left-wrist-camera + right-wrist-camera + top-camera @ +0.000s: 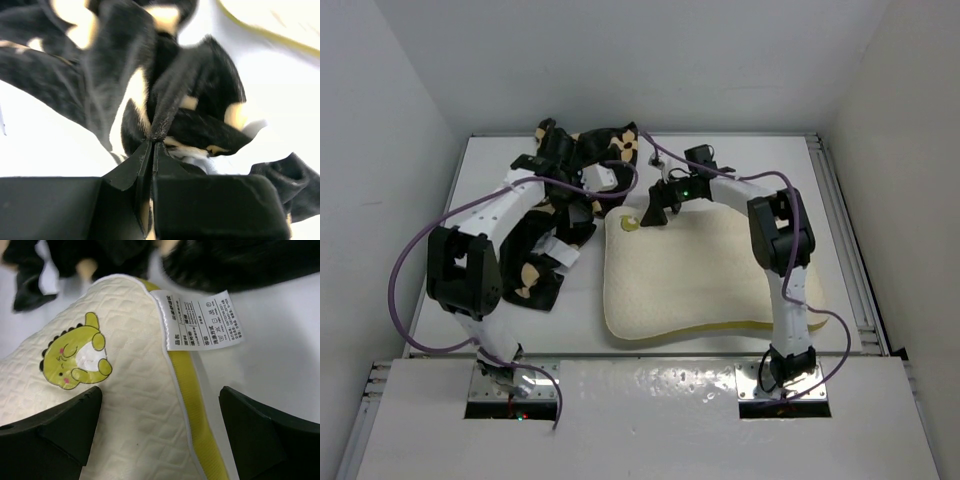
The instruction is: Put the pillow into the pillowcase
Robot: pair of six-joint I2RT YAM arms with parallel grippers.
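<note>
The cream quilted pillow (685, 275) lies flat at the table's middle right, its yellow edge band toward the front. The black pillowcase (560, 215) with tan motifs lies crumpled at the back left. My left gripper (548, 160) is shut on a fold of the pillowcase (165, 100), seen pinched between the jaws in the left wrist view (152, 142). My right gripper (652, 212) is open over the pillow's far left corner. In the right wrist view it (160, 415) straddles the yellow edge band (192, 410), below the white tag (202, 320) and a green dinosaur patch (75, 352).
White walls enclose the table (740, 160) on three sides. Metal rails (850, 260) run along the right edge. Purple cables loop from both arms over the left and back of the table.
</note>
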